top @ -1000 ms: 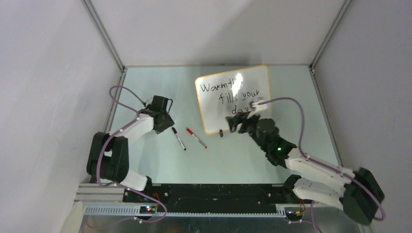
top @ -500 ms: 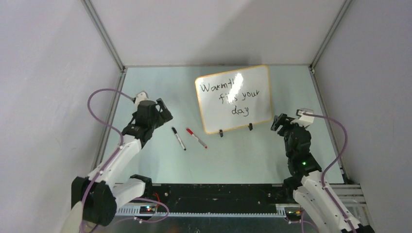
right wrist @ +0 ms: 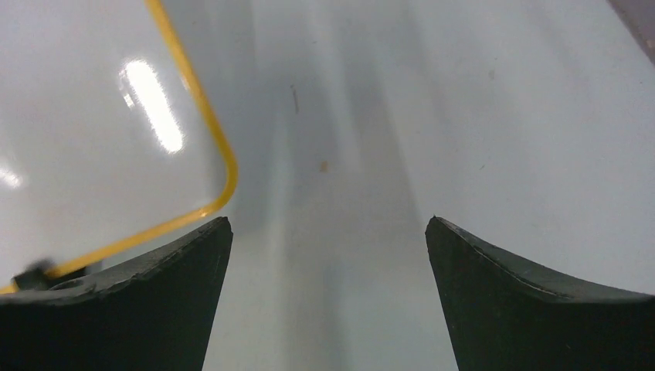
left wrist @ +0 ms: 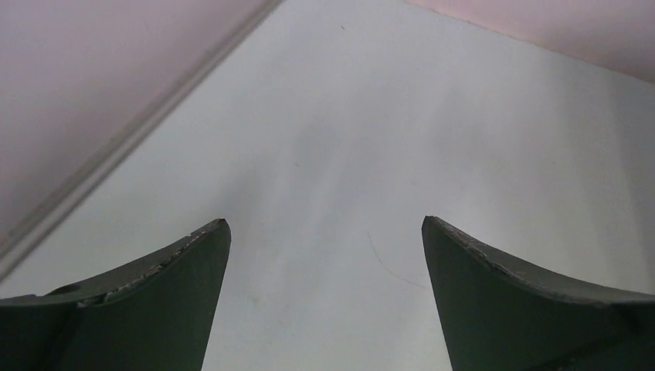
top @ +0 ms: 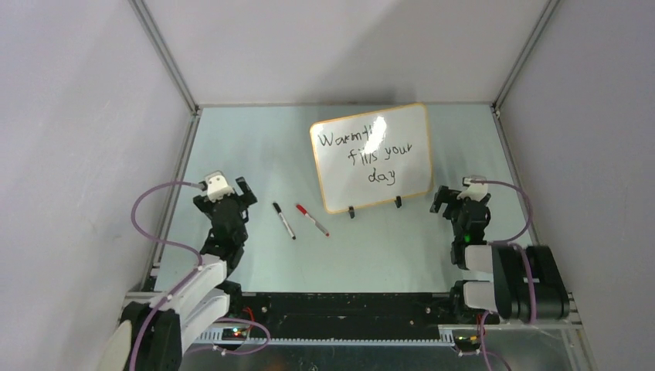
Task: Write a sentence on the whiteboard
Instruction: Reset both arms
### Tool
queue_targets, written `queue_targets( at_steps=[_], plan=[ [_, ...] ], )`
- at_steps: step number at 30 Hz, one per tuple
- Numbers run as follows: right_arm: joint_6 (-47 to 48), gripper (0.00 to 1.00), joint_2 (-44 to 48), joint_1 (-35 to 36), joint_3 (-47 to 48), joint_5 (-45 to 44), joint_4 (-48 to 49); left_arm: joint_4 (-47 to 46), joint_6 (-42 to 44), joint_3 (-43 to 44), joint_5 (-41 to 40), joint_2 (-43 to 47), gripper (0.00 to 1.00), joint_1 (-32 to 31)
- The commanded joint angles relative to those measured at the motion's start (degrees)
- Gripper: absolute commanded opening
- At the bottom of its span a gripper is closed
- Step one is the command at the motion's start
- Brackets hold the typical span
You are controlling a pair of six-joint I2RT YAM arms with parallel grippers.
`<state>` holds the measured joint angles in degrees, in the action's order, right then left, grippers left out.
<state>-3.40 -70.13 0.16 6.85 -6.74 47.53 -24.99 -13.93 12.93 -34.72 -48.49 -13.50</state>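
Note:
The whiteboard (top: 373,179) stands tilted at the back middle of the table on two black clip feet. It bears the sentence (top: 373,152) "Warmth fills your day" in black, three lines, with a glare spot over part of the first line. Its orange corner also shows in the right wrist view (right wrist: 100,139). My left gripper (top: 232,188) is open and empty at the left, well away from the board. My right gripper (top: 446,197) is open and empty just right of the board's lower right corner. Both wrist views show the jaws wide apart over bare table.
A black marker (top: 283,220) and a red marker (top: 312,219) lie side by side on the table between my left gripper and the board. Grey walls with metal posts close in the table on the left, right and back.
Both arms have pulled back toward their bases. The right gripper left the board face and moved down right. The left gripper moved back from the markers. The board and markers have not moved.

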Motion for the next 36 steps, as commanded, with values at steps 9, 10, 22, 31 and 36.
queue_targets(
  at_steps=[9,10,22,31,36],
  plan=[
    [1.0,0.99,-7.4,4.7,4.3,-9.4,14.9,-24.2,11.5,1.7,2.5,-9.1,0.96,5.9],
    [1.7,0.99,-8.0,5.4,3.6,-10.9,16.4,-23.5,11.5,2.0,4.0,-9.2,0.95,6.2],
    [0.1,0.99,-7.7,3.3,5.4,-8.1,12.6,-35.8,16.0,-3.1,3.0,-16.8,0.90,7.2],
    [0.1,1.00,-7.7,3.3,5.3,-8.1,12.6,-39.8,16.6,-4.8,18.5,-22.8,0.81,11.4],
    [0.1,1.00,-7.7,3.3,5.3,-8.2,12.6,-38.5,14.9,-3.5,15.4,-23.5,0.99,11.5]
  ],
)
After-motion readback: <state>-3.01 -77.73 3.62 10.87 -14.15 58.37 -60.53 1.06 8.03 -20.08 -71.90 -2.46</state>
